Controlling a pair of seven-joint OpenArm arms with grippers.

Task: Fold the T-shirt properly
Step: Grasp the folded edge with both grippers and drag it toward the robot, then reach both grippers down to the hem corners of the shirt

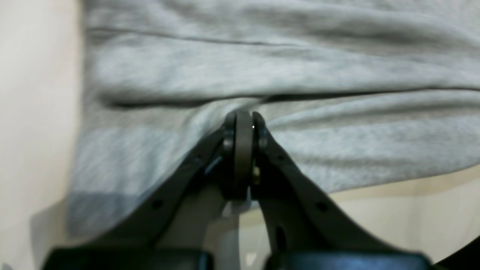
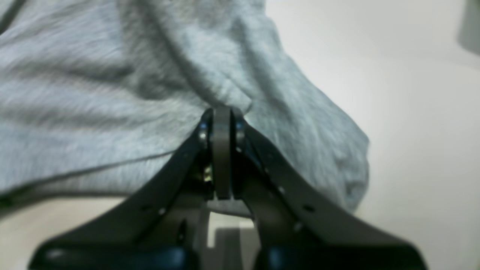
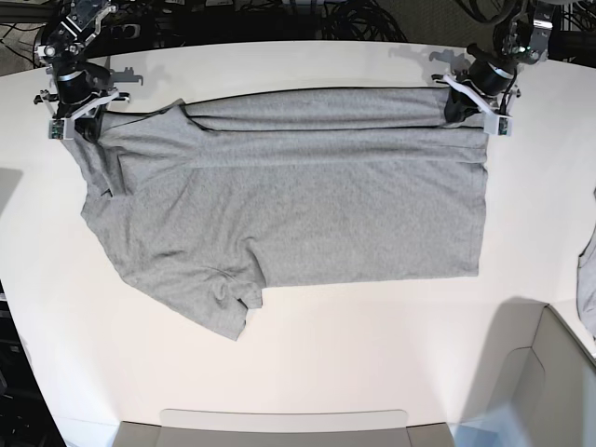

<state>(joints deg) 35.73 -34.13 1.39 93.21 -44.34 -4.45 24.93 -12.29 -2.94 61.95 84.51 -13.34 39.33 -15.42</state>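
Observation:
The plain heather-grey T-shirt [image 3: 307, 205] lies spread across the white table [image 3: 372, 345], with one sleeve [image 3: 219, 307] pointing to the near left. Its far edge is folded over in a band [image 3: 317, 110]. My left gripper [image 3: 461, 112] is at the far right corner of the shirt. In the left wrist view it [image 1: 243, 116] is shut on a pinch of grey fabric [image 1: 262, 67]. My right gripper [image 3: 82, 126] is at the far left corner. In the right wrist view it [image 2: 222, 112] is shut on a bunched fold of the shirt [image 2: 150, 75].
Another grey garment [image 3: 587, 279] hangs in at the right edge. A pale bin [image 3: 549, 391] stands at the near right. A flat tray [image 3: 279, 428] sits at the front edge. Cables run behind the table's far edge.

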